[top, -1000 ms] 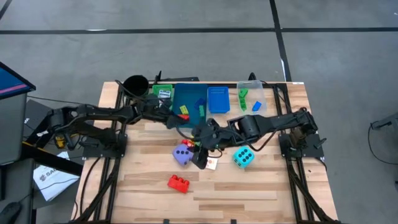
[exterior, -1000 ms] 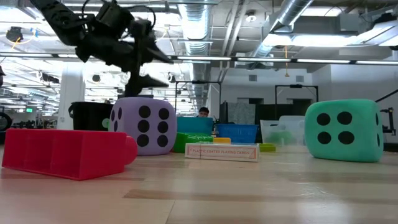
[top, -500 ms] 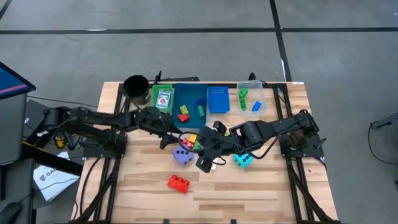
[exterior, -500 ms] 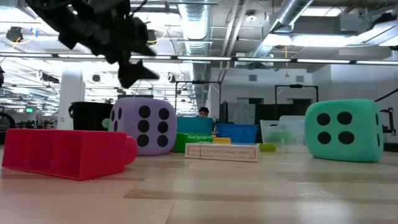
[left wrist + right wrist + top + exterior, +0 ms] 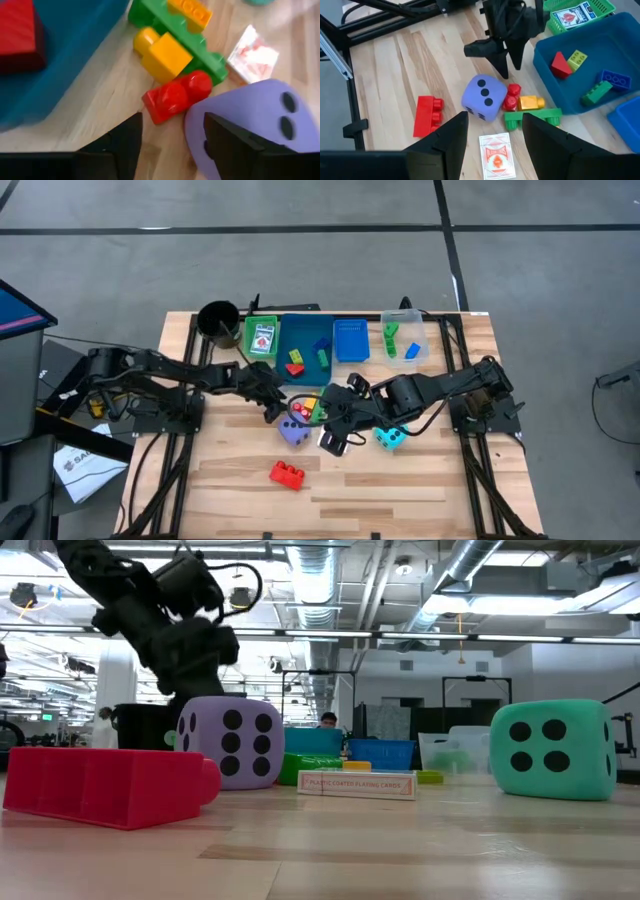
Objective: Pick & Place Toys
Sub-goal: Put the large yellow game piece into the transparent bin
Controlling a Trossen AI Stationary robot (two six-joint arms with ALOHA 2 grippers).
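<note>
My left gripper (image 5: 277, 411) (image 5: 510, 70) is open and hangs low, just behind the purple dice cube (image 5: 294, 430) (image 5: 250, 125). A small red brick (image 5: 177, 95) lies on the table in front of its fingers. Beside that brick are a yellow brick (image 5: 162, 52) and a green brick (image 5: 175, 30) with an orange one on top. My right gripper (image 5: 335, 442) (image 5: 495, 117) is open, high over a white card pack (image 5: 496, 152) that lies flat. A teal dice cube (image 5: 390, 437) and a larger red brick (image 5: 287, 473) rest on the table.
Along the far edge stand a black cup (image 5: 218, 320), a green tray (image 5: 262, 337) holding a card pack, a blue tray (image 5: 305, 350) with several bricks, a small blue tray (image 5: 350, 340) and a clear tray (image 5: 404, 340). Bare wood lies along the table's near edge.
My left gripper has come from over the blue tray toward the table's near edge and down, and has rolled. It now hangs low behind the purple dice cube. No toy has moved.
</note>
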